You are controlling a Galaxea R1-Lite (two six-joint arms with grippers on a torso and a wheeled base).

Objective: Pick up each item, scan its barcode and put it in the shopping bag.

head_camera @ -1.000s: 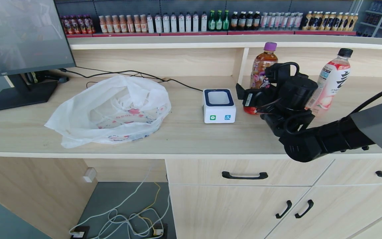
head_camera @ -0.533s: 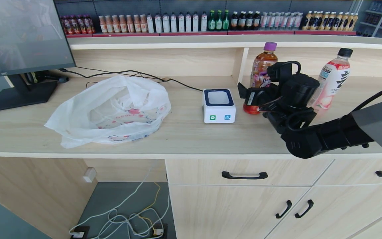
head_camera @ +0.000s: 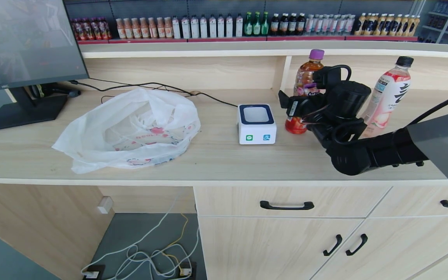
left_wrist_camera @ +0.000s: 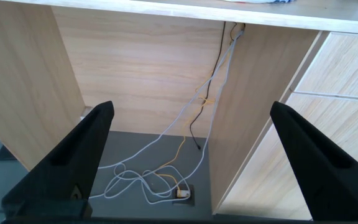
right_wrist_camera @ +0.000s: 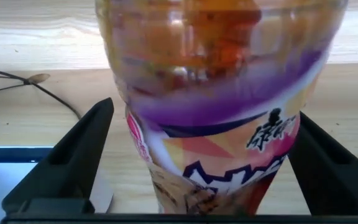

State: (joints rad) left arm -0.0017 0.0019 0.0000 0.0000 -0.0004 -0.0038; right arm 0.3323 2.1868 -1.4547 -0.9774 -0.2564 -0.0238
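A tea bottle with a purple cap stands upright on the counter, just right of the white scanner. My right gripper is open, with one finger on each side of the bottle's lower half. In the right wrist view the bottle stands between the two fingers of the right gripper. A pink-labelled bottle with a black cap stands farther right. The white shopping bag lies open on the counter's left part. My left gripper hangs open below the counter with nothing in it.
A monitor on a black stand is at the far left, with black cables running along the back wall. A vertical divider rises just behind the tea bottle. Drawers and loose floor cables lie under the counter.
My right gripper has moved forward and slightly up, so its fingers now reach farther around the tea bottle. The bottle, bag and scanner have stayed in place.
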